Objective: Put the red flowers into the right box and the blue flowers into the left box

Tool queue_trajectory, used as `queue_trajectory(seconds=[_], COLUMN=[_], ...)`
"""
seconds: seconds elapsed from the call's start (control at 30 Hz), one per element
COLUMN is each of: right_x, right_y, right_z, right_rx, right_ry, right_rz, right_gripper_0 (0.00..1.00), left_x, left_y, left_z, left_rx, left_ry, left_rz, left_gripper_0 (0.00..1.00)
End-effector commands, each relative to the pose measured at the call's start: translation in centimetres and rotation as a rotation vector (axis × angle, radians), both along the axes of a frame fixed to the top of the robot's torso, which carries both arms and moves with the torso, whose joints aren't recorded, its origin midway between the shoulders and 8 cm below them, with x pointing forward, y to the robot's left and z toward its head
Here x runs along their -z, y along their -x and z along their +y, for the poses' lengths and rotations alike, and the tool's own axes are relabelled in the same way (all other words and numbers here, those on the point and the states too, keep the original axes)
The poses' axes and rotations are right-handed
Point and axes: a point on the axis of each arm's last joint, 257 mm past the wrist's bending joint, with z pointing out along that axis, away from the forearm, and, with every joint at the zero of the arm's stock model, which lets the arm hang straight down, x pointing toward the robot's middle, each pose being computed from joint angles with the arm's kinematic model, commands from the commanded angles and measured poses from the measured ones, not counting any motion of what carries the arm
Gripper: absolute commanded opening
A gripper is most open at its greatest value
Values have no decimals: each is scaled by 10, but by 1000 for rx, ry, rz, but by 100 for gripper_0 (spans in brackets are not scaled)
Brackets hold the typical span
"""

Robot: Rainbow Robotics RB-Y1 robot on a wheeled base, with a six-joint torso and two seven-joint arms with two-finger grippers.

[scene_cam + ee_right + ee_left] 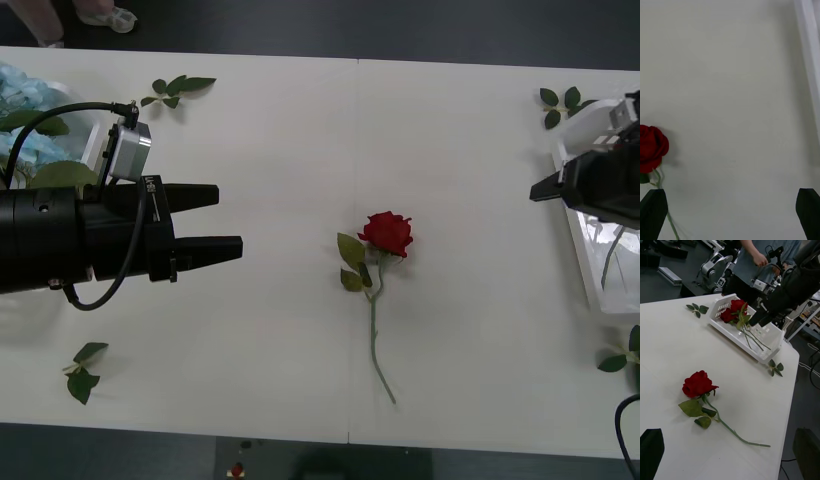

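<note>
- Near edge of the white tabletop (280, 130): a loose leaf sprig (82, 371) lies at my left, another sprig (622, 357) at my right.
- Centre: one red rose (386, 234) lies flat on the tabletop, bloom toward the far side, stem running back toward me, touched by neither arm.
- My left gripper (222, 222) hangs over the left part of the tabletop, well apart from the rose, jaws parted with nothing between them.
- My right gripper (730, 213) hangs above the right box (590, 255), jaws wide and empty; from its wrist the rose shows beside one black finger (653, 212).
- Right box: the other red flowers (733, 311) lie inside, stems along its bottom.
- Far left: the blue flowers (28, 110) rest in the left box (92, 145); leaf sprigs (176, 90) lie near both far corners.
</note>
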Motion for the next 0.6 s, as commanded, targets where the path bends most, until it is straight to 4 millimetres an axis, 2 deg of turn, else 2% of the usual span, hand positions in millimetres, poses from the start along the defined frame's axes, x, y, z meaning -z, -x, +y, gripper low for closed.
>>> queue_trajectory(seconds=[0.03, 0.3, 0.6], right_x=[-1, 30, 64], right_y=[2, 6, -6], right_z=[45, 114, 162], right_rx=[-171, -287, -318], right_ry=[77, 115, 159], right_rz=[-41, -43, -83], right_gripper_0=[100, 100, 100], left_x=[-11, -11, -11], left_y=[6, 6, 6], left_z=[-6, -6, -6], left_rx=[35, 35, 35], left_ry=[-16, -16, -16], left_rz=[-51, -51, -51], left_gripper_0=[100, 100, 100])
